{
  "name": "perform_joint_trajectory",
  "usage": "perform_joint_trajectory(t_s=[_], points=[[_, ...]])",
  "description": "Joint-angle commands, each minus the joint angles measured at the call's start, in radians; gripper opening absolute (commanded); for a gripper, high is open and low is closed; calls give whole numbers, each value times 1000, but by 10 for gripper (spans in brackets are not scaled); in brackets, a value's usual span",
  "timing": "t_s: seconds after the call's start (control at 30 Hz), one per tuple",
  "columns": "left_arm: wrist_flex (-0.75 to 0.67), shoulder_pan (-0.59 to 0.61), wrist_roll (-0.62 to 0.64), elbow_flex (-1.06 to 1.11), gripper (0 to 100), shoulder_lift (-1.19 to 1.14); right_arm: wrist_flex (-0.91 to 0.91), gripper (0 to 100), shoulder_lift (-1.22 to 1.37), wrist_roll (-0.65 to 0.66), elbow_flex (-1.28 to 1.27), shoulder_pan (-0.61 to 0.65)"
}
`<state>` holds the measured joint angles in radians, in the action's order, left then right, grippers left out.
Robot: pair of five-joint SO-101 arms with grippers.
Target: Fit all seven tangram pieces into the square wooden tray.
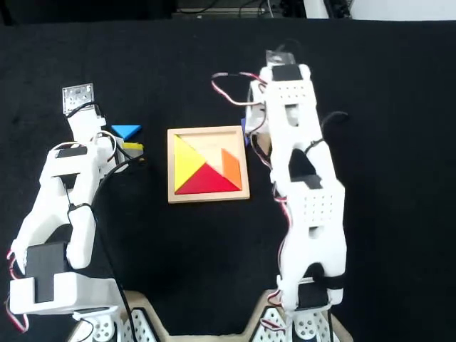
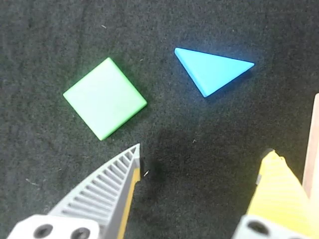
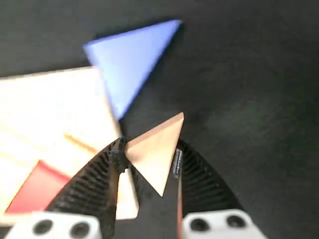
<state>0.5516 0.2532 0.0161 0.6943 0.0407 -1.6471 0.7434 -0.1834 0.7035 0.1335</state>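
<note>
The square wooden tray [image 1: 208,194] lies mid-table and holds a yellow triangle [image 1: 187,162], a red triangle [image 1: 206,181] and an orange piece [image 1: 231,165]. My right gripper [image 3: 147,149] is shut on a small pale-orange triangle [image 3: 155,154], held just off the tray's corner [image 3: 55,109]. A dark-blue triangle [image 3: 130,57] lies tilted against that corner, beyond the held piece. My left gripper [image 2: 204,152] stands open over bare cloth, left of the tray. Beyond its fingertips lie a green square [image 2: 104,98] and a light-blue triangle [image 2: 212,72], also seen as the light-blue triangle [image 1: 127,131].
Black cloth covers the whole table. The tray's edge [image 2: 315,144] runs close beside my left gripper's yellow finger [image 2: 276,191]. The right arm [image 1: 299,164] stretches along the tray's right side. Both arm bases stand at the near edge.
</note>
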Motion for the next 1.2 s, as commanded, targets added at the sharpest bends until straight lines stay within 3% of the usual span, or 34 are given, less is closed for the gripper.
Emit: perform_joint_trajectory(t_s=[0.0, 0.3, 0.53, 0.77, 0.97, 1.17], points=[[-8, -8, -9, -2, 364, 9, -31, 35, -134, 86, 19, 83], [-8, -5, -9, -2, 364, 9, 46, 35, -5, 368, 27, 203], [-8, -5, -9, -2, 364, 11, 72, 35, 42, 442, 31, 247], [-8, -5, -9, -2, 364, 12, 52, 35, 54, 425, 30, 258], [-8, -5, -9, -2, 364, 14, 44, 35, 85, 242, 31, 269], [-8, -4, -9, -2, 364, 14, 51, 35, 105, 175, 39, 267]])
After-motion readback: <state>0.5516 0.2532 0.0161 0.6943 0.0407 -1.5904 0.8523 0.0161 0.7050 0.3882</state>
